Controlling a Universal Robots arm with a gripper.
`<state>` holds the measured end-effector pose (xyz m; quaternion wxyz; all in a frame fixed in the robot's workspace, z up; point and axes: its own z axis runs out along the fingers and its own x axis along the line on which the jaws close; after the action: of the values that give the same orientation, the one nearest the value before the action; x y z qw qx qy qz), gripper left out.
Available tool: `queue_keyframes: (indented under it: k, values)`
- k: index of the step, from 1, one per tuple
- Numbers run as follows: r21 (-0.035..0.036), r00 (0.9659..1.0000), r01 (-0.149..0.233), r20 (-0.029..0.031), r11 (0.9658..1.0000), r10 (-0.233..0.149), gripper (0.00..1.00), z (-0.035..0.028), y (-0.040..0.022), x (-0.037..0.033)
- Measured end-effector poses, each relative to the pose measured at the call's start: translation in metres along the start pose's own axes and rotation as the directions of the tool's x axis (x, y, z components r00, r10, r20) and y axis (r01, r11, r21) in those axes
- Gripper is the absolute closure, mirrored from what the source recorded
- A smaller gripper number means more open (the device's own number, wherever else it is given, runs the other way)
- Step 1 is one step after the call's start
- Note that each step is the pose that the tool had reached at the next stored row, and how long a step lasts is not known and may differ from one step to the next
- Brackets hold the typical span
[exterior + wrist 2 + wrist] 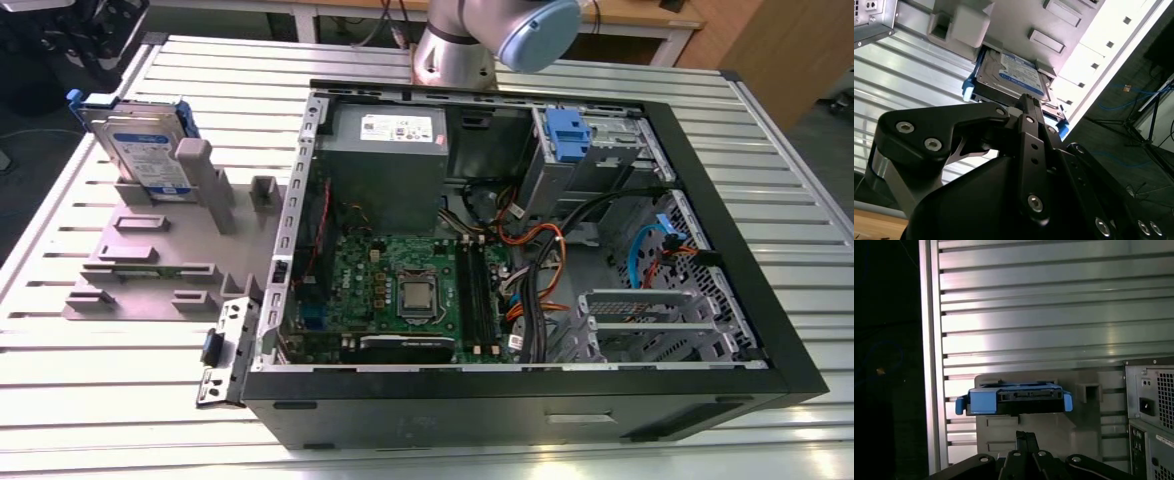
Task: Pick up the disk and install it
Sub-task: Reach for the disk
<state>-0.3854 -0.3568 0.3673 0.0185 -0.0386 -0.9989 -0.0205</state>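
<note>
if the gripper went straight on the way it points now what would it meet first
Most likely the disk, standing on edge in the grey holder: both wrist views show the gripper aimed at its blue-bracketed end. Depth is unclear, so the gap cannot be judged.

I watch through three cameras. The exterior view sits high and off the arm, tilted down over the whole ribbed aluminium table (120,400). The open black computer case (534,405) lies at centre and the grey plastic holding fixture (147,262) on the exterior view's left. Both wrist views look out close behind the black metal gripper (1025,435) and face that fixture. The first wrist view meets the silver, blue-framed disk (1014,399) edge-on; the second wrist view sees its labelled face at a slant. All three share disk and fixture.
</note>
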Motion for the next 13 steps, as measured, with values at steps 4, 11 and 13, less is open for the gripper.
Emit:
queue_keyframes:
  k: [4, 11, 13]
  values:
    - [0.0, 1.0, 0.0, 0.0, 1.0, 0.0, 0.89, 0.0017, 0.0025, 0.0087]
    - [0.0, 1.0, 0.0, -0.0001, 1.0, 0.0, 0.89, 0.0047, 0.0068, 0.022]
    - [0.0, 1.0, 0.0, 0.0001, 1.0, 0.0, 0.89, 0.0054, 0.0077, 0.0237]
